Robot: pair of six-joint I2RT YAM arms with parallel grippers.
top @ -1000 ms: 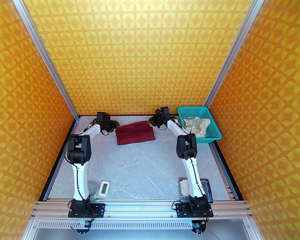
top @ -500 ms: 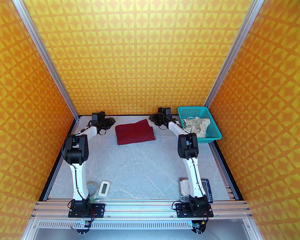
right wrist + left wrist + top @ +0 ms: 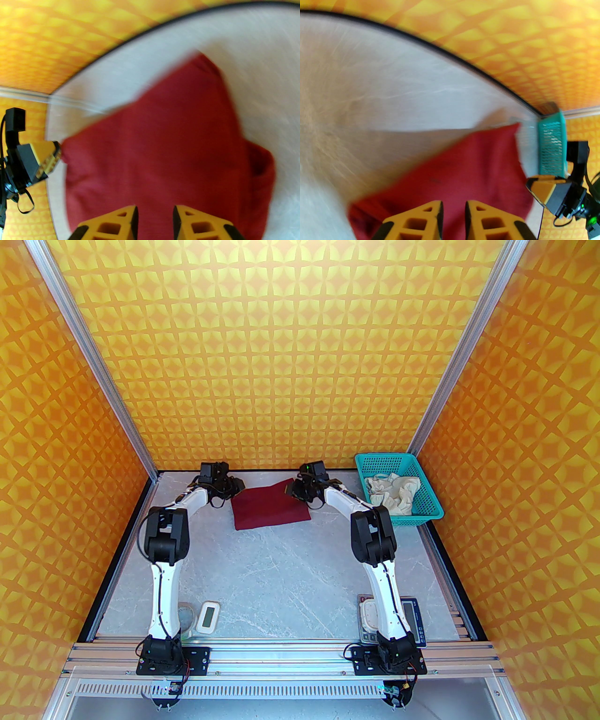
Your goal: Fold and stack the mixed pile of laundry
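Currently, the dark red shirt (image 3: 269, 509) lies as a rough rectangle on the grey tabletop (image 3: 281, 568), just below the centre of the top view and close to the tabletop's back edge. Both arms reach up the frame toward it, one on each side.

The left end effector (image 3: 236, 487) is positioned at the upper left corner of the shirt. In the left wrist view its orange fingers (image 3: 417, 220) enter from the bottom edge with a narrow gap between them. Red cloth fills the lower centre of that frame, directly ahead of and beneath the tips. In the right wrist view the shirt narrows to a point that meets this end effector's tip at the left edge of the frame. Whether cloth is pinched between the fingers cannot be determined.

The right end effector (image 3: 293, 491) is positioned over the upper right corner of the shirt. In the right wrist view its fingers (image 3: 112, 222) enter from the bottom edge with a somewhat wider gap, and red cloth spans the centre of the frame ahead of them. Grasping or released cannot be determined, as both wrist views are motion-blurred.

The cream-white shorts (image 3: 391, 491) lie crumpled inside the teal mesh basket (image 3: 419, 519), right of centre in the top view, beside the right arm and apart from the shirt.
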